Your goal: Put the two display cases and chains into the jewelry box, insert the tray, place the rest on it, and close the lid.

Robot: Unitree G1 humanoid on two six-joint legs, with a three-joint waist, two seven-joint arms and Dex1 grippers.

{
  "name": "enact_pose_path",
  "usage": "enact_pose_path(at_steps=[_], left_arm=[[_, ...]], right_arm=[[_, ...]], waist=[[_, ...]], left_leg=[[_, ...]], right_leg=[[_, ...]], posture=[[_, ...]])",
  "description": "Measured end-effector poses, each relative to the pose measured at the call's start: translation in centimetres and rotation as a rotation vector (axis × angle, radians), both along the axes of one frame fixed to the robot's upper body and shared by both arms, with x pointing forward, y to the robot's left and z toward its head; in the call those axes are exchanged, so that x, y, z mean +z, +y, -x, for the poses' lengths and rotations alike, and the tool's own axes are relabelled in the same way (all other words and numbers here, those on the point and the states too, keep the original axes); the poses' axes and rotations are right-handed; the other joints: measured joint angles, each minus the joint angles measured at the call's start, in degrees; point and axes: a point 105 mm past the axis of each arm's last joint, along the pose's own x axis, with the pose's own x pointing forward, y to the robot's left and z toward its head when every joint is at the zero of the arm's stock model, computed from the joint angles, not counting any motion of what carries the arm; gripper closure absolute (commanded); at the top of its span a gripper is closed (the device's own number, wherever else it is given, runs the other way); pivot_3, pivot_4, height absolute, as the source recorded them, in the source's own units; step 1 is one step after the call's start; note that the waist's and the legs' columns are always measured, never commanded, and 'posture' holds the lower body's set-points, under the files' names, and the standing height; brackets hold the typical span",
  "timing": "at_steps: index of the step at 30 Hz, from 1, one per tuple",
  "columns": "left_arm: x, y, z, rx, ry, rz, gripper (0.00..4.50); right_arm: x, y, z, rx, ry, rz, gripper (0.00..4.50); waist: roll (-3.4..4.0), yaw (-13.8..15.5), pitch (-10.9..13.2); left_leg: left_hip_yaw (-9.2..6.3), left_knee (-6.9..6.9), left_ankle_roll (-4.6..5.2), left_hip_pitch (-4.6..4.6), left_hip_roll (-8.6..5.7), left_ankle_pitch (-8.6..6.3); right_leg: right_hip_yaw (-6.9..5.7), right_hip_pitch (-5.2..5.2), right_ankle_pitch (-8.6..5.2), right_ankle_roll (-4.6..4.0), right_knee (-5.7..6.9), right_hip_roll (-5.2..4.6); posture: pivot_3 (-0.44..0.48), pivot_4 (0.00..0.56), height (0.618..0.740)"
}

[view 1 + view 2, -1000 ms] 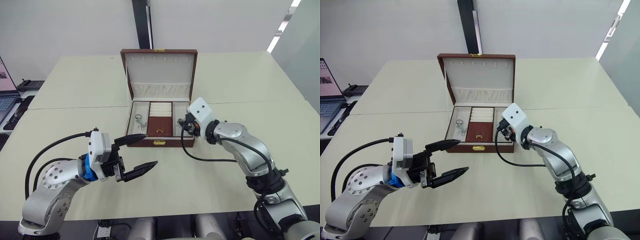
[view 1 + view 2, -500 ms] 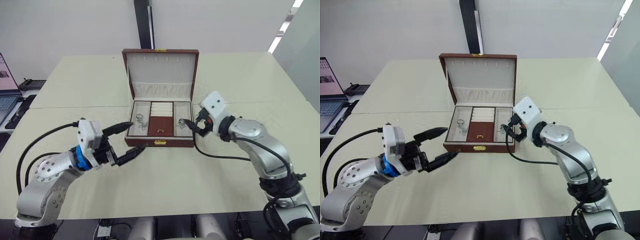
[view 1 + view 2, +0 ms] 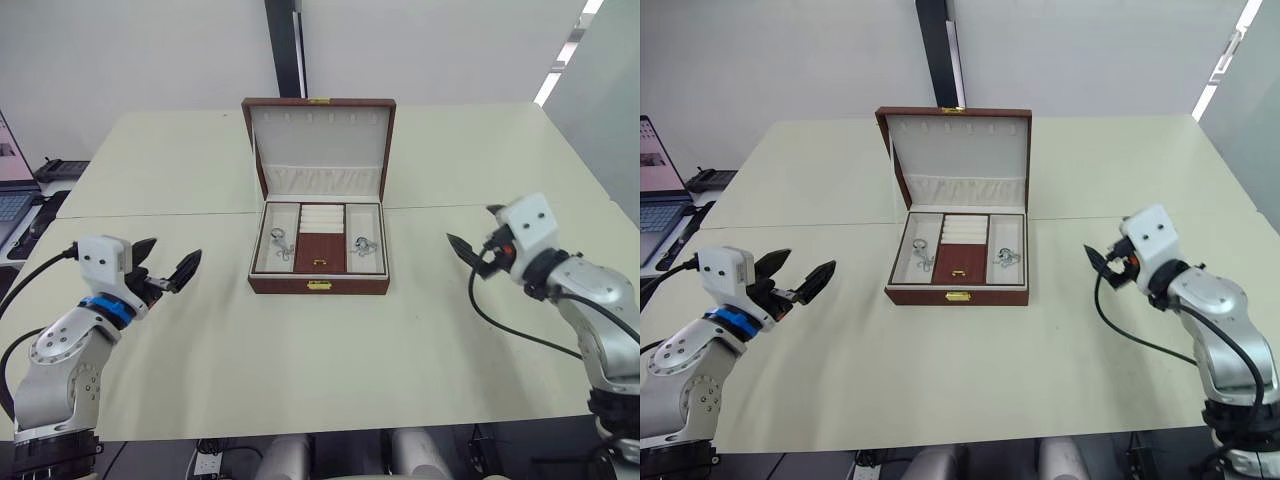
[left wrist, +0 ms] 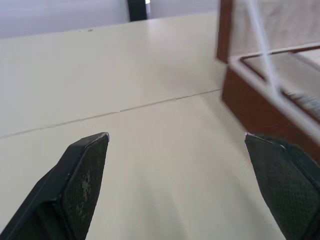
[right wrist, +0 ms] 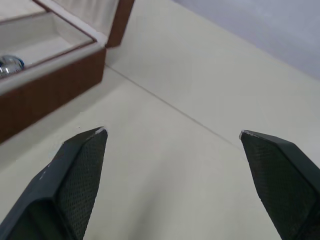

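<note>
The brown jewelry box [image 3: 318, 285] stands open at mid-table, its cream-lined lid [image 3: 320, 140] upright. Its inside is split into three compartments; I cannot tell whether this divided insert is the tray. A silver chain [image 3: 279, 243] lies in the left compartment and another silver chain [image 3: 364, 246] in the right. A small brown built-in lid [image 3: 319, 252] sits in the middle one, in front of cream ring rolls. My left gripper [image 3: 165, 262] is open and empty, well left of the box. My right gripper [image 3: 474, 232] is open and empty, right of the box. A box corner [image 4: 260, 100] shows in the left wrist view.
A laptop [image 3: 655, 190] sits at the far left edge beyond the table. A black post [image 3: 285, 45] rises behind the table. A seam [image 3: 150, 213] runs across the cream tabletop at the box's level.
Both grippers have drawn back from the box front, the left one out to the left and the right one out to the right. The right compartment's silver chain now shows uncovered.
</note>
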Motion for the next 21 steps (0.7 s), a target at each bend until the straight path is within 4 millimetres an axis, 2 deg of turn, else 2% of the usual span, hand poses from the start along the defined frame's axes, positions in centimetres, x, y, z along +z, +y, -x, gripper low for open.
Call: enact_pose_path(at_steps=[3, 8, 11, 16, 21], left_arm=[[-1.0, 2.6, 0.6, 0.115, 0.016, -0.006, 0.00], [-2.5, 3.8, 1.6, 0.203, 0.052, -0.029, 0.00], [-3.5, 4.1, 2.1, 0.234, 0.084, -0.028, 0.00], [-3.6, 4.0, 1.9, 0.234, 0.104, -0.032, 0.00], [-2.9, 2.9, 1.0, 0.205, 0.099, -0.051, 0.00]], right_arm=[[-2.3, -1.7, 1.3, -0.039, 0.025, 0.037, 0.01], [-4.2, -4.6, 2.8, -0.149, 0.007, 0.021, 0.01], [-5.1, -5.7, 3.4, -0.189, 0.027, 0.002, 0.01], [-4.7, -5.5, 3.3, -0.182, -0.007, -0.005, 0.01], [-4.8, -5.3, 3.2, -0.184, -0.015, -0.008, 0.01]], waist=[[0.00, 0.0, 0.0], [0.00, 0.0, 0.0], [-0.01, 0.0, 0.0], [0.00, 0.0, 0.0], [-0.01, 0.0, 0.0]], left_leg=[[0.01, 0.00, 0.00, 0.01, 0.00, 0.00], [0.03, 0.01, -0.01, 0.04, 0.01, 0.00], [0.04, 0.01, -0.01, 0.04, 0.02, 0.00], [0.04, 0.01, -0.01, 0.06, 0.00, 0.00], [0.05, 0.02, -0.02, 0.06, 0.00, 0.01]], right_leg=[[0.02, 0.00, 0.00, 0.01, 0.02, -0.01], [0.06, 0.02, 0.01, 0.02, 0.02, -0.02], [0.06, 0.02, 0.01, 0.02, 0.04, -0.01], [0.07, 0.03, 0.01, 0.02, 0.04, -0.01], [0.08, 0.04, 0.01, 0.03, 0.04, -0.02]], posture=[[0.000, 0.150, 0.740], [0.000, 0.150, 0.740], [0.000, 0.150, 0.740], [0.000, 0.150, 0.740], [0.000, 0.150, 0.740]])
